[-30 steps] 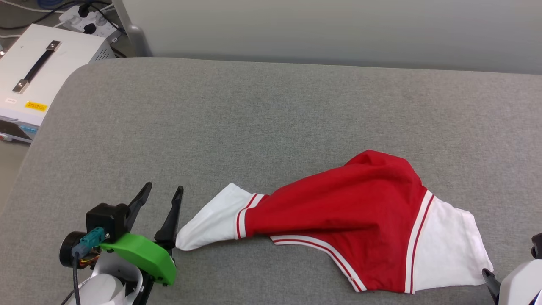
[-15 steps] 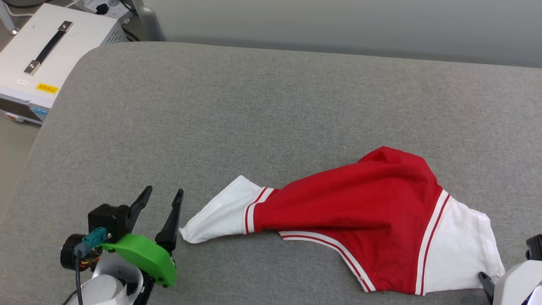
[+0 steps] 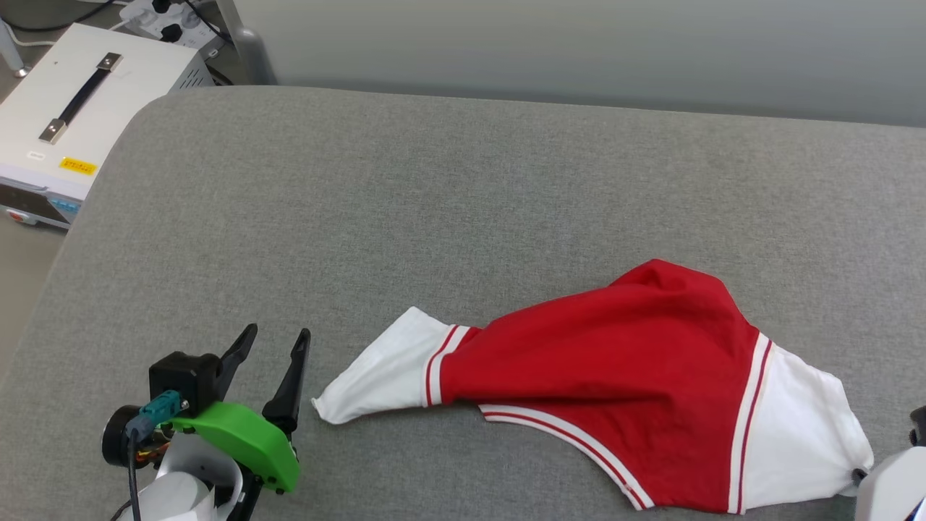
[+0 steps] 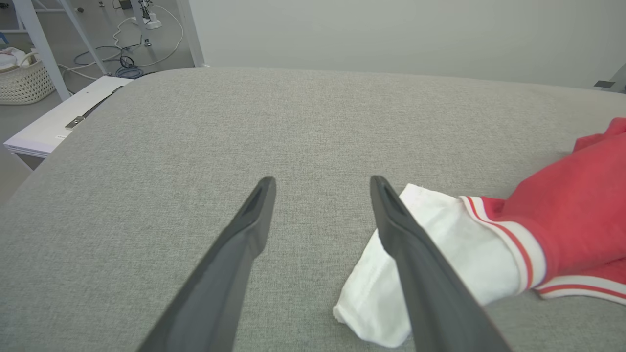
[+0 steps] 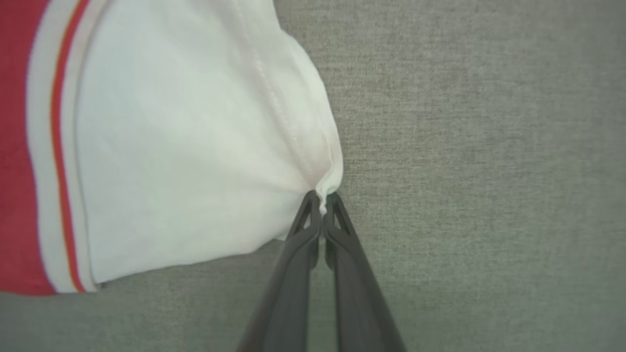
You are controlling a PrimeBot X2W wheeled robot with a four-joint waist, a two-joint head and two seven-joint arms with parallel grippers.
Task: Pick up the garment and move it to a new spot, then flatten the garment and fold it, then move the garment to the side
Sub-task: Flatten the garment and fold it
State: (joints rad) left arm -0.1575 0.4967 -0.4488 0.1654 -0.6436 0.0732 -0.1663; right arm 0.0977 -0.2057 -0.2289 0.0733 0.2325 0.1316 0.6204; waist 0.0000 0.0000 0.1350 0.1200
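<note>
Garment (image 3: pixel 615 362) is now pinched by the right end effector (image 5: pixel 322 203).

Table (image 3: pixel 463 202): covered in grey woven fabric, with a rounded far-left corner.
Wall (image 3: pixel 579 51): plain pale grey, running along the table's far edge.
Floor (image 3: pixel 25 268): dull beige-grey, seen to the left of the table.
White box (image 3: pixel 137 76): stands on the floor beside the far-left corner; black handle (image 3: pixel 78 99) on top, yellow label (image 3: pixel 78 166) near its front edge.
Power strip (image 3: pixel 163 16): white, behind the box, with black plugs inserted.
Metal post (image 3: pixel 255 54): grey, upright at the wall.
Basket (image 4: pixel 24 80): pale wicker, on the floor beyond the box.
Cables (image 4: pixel 129 72): loose coils on the floor.
Light: even and diffuse.
</note>
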